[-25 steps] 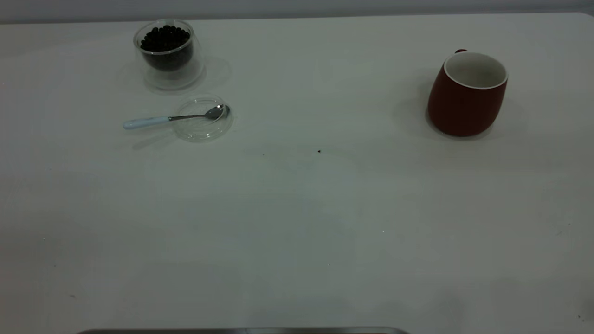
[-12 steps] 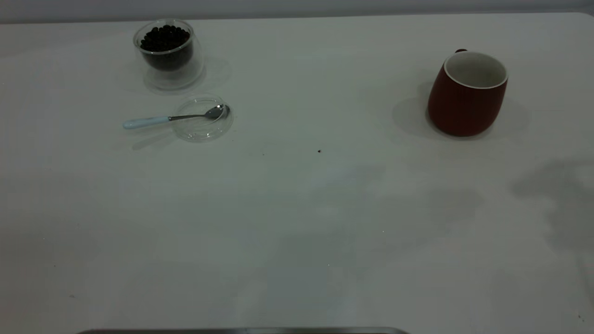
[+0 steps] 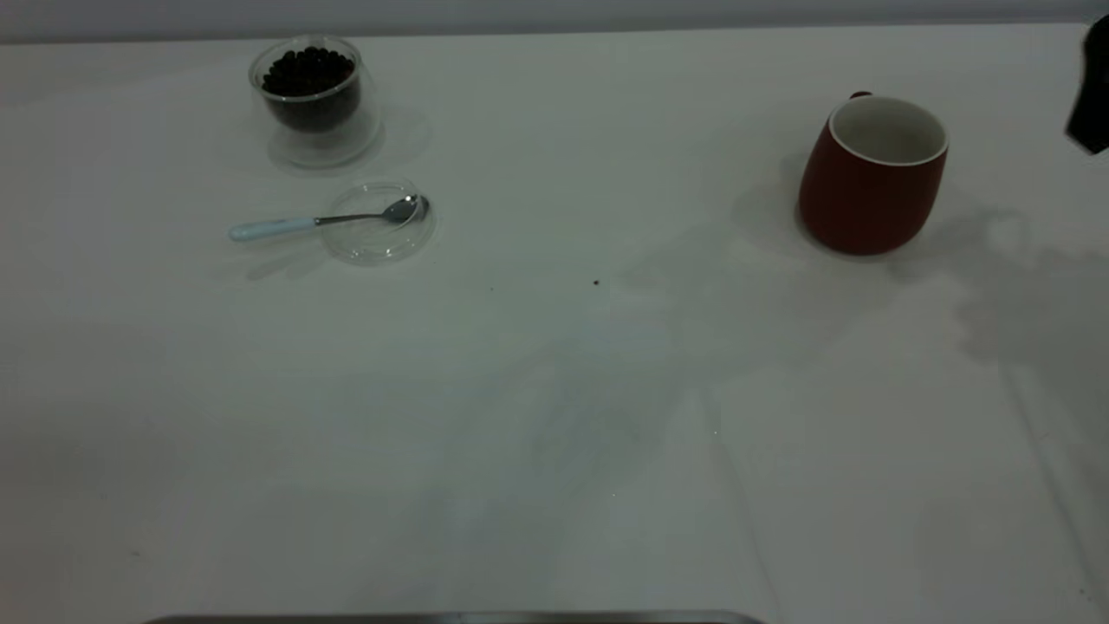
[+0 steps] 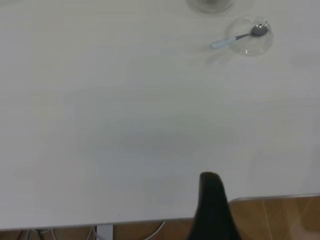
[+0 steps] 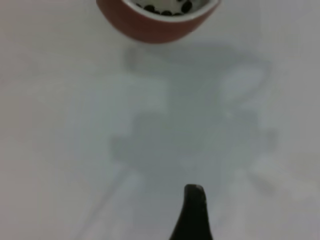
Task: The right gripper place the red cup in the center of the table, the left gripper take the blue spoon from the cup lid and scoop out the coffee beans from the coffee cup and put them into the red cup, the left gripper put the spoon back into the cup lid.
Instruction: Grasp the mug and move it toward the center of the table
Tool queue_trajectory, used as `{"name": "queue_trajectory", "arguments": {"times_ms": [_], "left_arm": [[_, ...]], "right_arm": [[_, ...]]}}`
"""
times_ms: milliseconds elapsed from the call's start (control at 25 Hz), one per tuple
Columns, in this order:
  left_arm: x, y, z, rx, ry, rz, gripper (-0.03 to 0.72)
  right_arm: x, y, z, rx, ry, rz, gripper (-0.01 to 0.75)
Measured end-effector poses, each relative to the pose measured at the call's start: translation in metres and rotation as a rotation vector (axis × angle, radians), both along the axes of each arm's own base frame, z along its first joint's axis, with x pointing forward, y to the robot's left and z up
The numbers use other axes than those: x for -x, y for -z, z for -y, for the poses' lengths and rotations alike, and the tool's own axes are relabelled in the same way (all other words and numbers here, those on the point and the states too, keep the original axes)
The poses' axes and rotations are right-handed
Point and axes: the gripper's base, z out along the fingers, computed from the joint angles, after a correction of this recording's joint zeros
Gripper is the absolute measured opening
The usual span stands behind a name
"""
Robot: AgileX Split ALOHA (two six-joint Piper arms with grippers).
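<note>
A black right gripper [image 3: 1093,87] has entered at 3 o'clock, finger state indeterminate, near the dark red ceramic mug [image 3: 871,178]; white tabletop [image 3: 554,416] centre lies open.

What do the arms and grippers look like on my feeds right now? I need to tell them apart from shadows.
Little shows. The left gripper appears in its wrist view as one matte black tapering finger with a rounded tip, no markings. The right gripper looks the same: a plain black tapered finger. In the exterior view, a black piece of the right arm pokes in at the edge. No cables visible on either.
</note>
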Motion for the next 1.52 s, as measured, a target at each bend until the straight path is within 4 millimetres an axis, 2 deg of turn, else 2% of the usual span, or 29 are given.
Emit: {"name": "queue_trajectory", "arguments": {"times_ms": [280,600,920,1280,1520], "left_arm": [[0.000,0.000,0.000,0.000,0.000,0.000,0.595],[0.000,0.000,0.000,0.000,0.000,0.000,0.595],[0.000,0.000,0.000,-0.001,0.001,0.000,0.595],[0.000,0.000,0.000,-0.002,0.002,0.001,0.595],[0.000,0.000,0.000,-0.002,0.002,0.001,0.595]], "right_arm": [[-0.036,0.040,0.002,0.068,-0.078,-0.044,0.681],[-0.062,0.063,0.003,0.105,-0.107,-0.078,0.671],[-0.067,0.079,0.000,0.106,-0.144,-0.106,0.659],[-0.067,0.083,-0.042,0.112,-0.271,-0.075,0.653],[-0.066,0.084,-0.058,0.113,-0.313,-0.061,0.647]]}}
